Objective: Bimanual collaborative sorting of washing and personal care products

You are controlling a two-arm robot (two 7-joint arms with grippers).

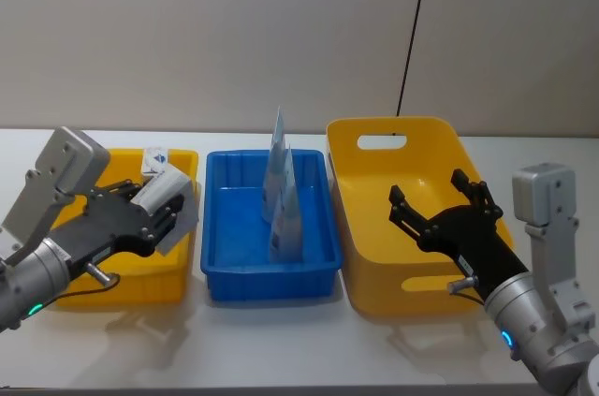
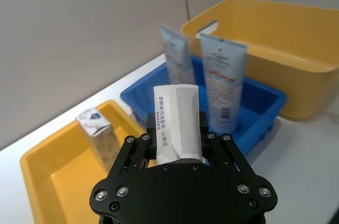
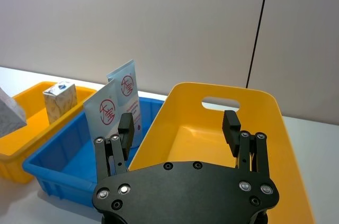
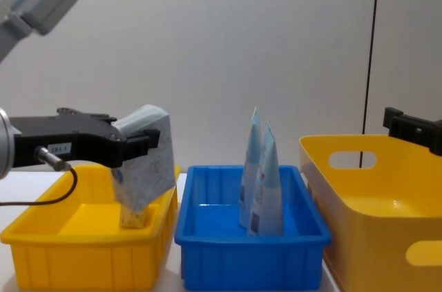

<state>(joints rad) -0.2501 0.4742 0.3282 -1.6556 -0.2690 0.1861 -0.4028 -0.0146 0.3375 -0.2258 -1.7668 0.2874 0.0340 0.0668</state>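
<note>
My left gripper (image 1: 161,213) is shut on a small white marbled carton (image 1: 165,190) and holds it tilted above the small yellow bin (image 1: 122,286). In the left wrist view the held carton (image 2: 177,113) sticks up between the fingers. A second carton (image 1: 154,162) stands upright in that bin's far corner. Two pale-blue squeeze tubes (image 1: 278,164) (image 1: 287,218) stand upright in the blue bin (image 1: 270,279). My right gripper (image 1: 429,188) hovers open and empty over the large yellow bin (image 1: 393,129).
The three bins stand side by side on a white table (image 1: 281,349), with a grey wall close behind. The large yellow bin's floor (image 3: 198,139) has nothing on it. Bare table runs along the front of the bins.
</note>
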